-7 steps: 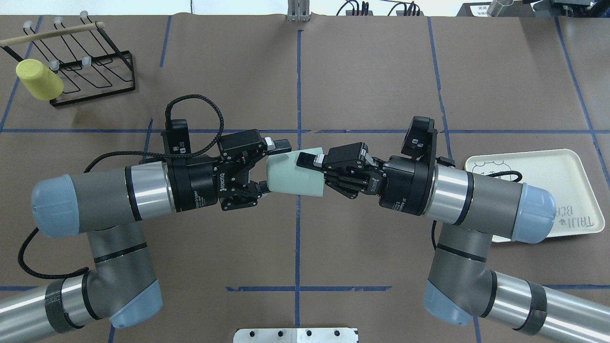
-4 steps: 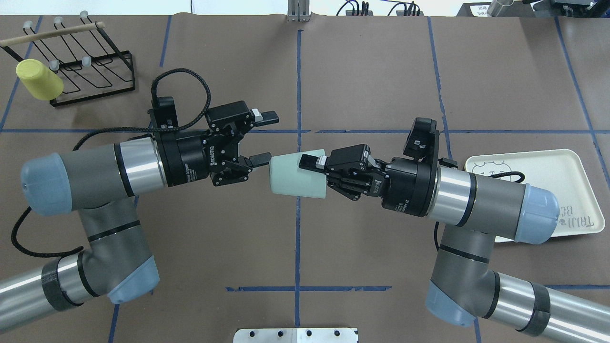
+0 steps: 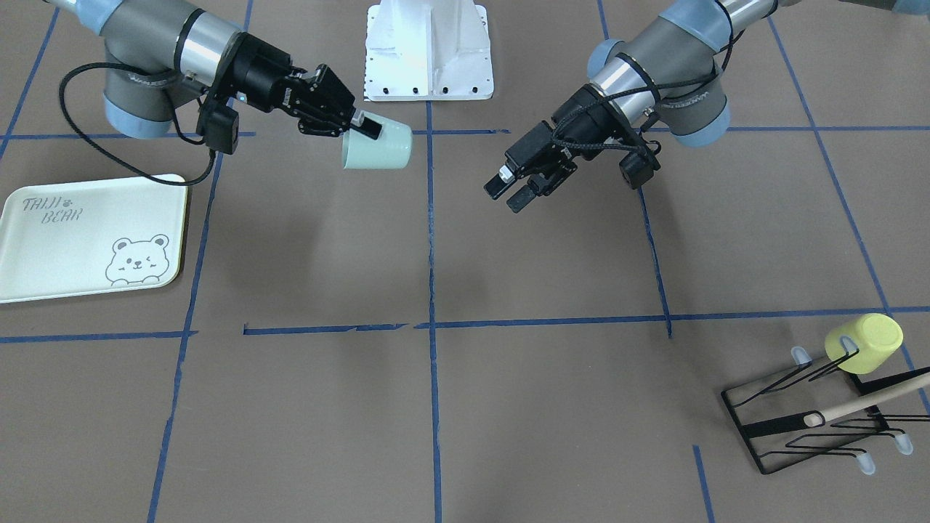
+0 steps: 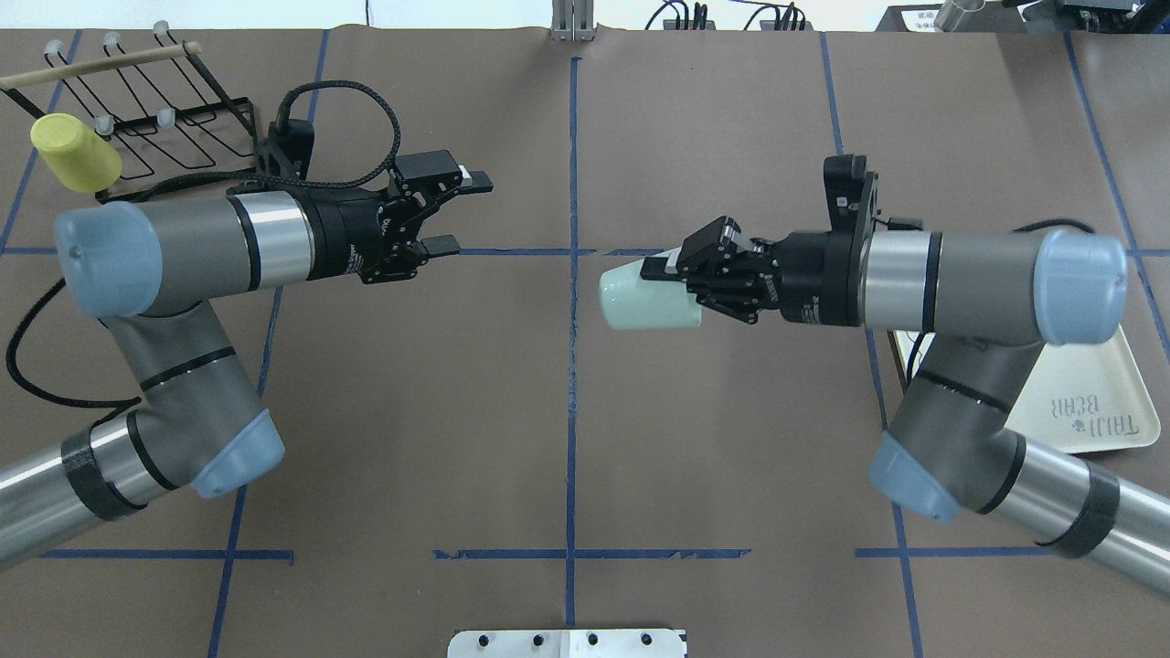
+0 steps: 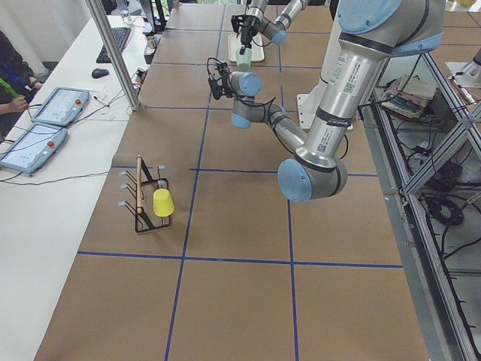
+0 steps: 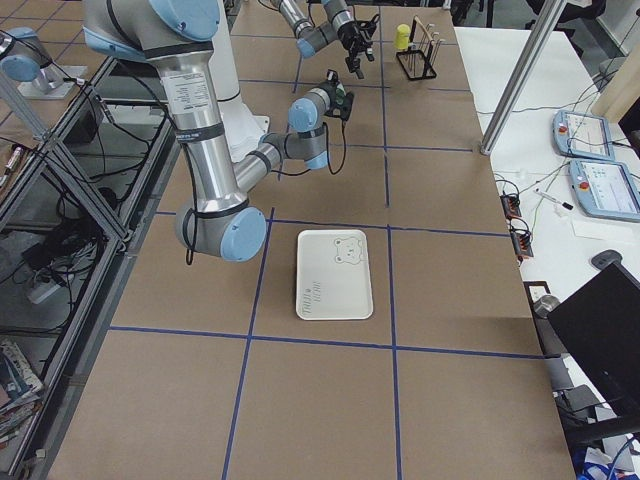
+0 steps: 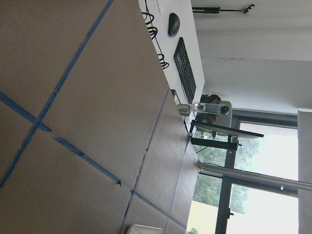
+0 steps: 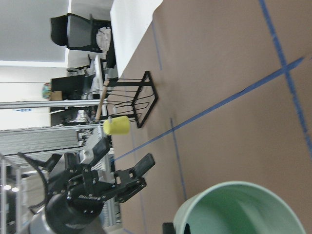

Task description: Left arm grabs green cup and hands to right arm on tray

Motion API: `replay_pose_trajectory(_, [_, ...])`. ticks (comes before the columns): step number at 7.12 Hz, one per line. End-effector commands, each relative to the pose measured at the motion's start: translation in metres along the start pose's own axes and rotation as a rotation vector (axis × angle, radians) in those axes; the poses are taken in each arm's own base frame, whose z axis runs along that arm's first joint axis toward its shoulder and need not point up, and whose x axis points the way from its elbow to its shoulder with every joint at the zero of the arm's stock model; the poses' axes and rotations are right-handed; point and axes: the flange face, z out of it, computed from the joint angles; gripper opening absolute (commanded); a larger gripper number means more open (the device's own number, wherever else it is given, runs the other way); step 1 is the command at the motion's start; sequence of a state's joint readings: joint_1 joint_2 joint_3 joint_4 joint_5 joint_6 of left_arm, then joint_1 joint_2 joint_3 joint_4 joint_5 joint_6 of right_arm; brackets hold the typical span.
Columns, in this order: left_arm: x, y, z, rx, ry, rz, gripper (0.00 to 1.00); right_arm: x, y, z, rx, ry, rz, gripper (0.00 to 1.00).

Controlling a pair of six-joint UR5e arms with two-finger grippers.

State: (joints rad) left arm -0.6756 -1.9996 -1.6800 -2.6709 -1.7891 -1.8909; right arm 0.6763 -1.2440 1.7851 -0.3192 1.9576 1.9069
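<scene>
left gripper: let go, pulled back | green cup: carried right

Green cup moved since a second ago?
Yes. In the overhead view the green cup went from straddling the centre blue tape line to right of it, toward the tray.

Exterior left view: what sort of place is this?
Probably a robotics lab: silver-grey tubular left arm and right arm over a brown tape-gridded table, with grey touchscreen control pendants on a white desk.

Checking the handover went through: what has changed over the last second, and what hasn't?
The left tool has drawn back from the green cup, open, toward the rack. The right tool, shut on the cup, has carried it toward the tray. Rack, yellow cup and tray stayed put.
</scene>
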Motion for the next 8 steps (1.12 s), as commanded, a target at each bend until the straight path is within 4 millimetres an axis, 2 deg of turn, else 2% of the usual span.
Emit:
replay_pose_trajectory(1, [-0.007,-0.070,-0.026,-0.070,-0.299,0.204,1.00,0.003,-0.074,-0.032,0.004,0.319,-0.069,0.00])
replay_pose_trajectory(2, [-0.015,-0.111,-0.061,-0.116,-0.364,0.287,1.00,0.001,-0.099,-0.048,-0.002,0.434,-0.105,0.00])
replay_pose_trajectory(3, [-0.033,-0.147,-0.099,-0.153,-0.408,0.387,1.00,0.004,-0.116,-0.062,0.000,0.541,-0.179,0.00])
replay_pose_trajectory(4, [-0.063,-0.181,-0.143,-0.198,-0.442,0.502,1.00,0.010,-0.130,-0.079,-0.014,0.650,-0.248,0.00])
replay_pose_trajectory(5, [-0.089,-0.208,-0.178,-0.218,-0.492,0.570,1.00,0.016,-0.138,-0.104,-0.032,0.737,-0.299,0.00])
replay_pose_trajectory(6, [-0.106,-0.233,-0.204,-0.239,-0.562,0.644,1.00,0.029,-0.148,-0.144,-0.059,0.819,-0.361,0.00])
replay_pose_trajectory(7, [-0.118,-0.260,-0.233,-0.278,-0.637,0.723,1.00,0.052,-0.159,-0.186,-0.088,0.879,-0.429,0.00])
replay_pose_trajectory(8, [-0.132,-0.283,-0.264,-0.330,-0.711,0.758,1.00,0.075,-0.167,-0.217,-0.116,0.913,-0.478,0.00])
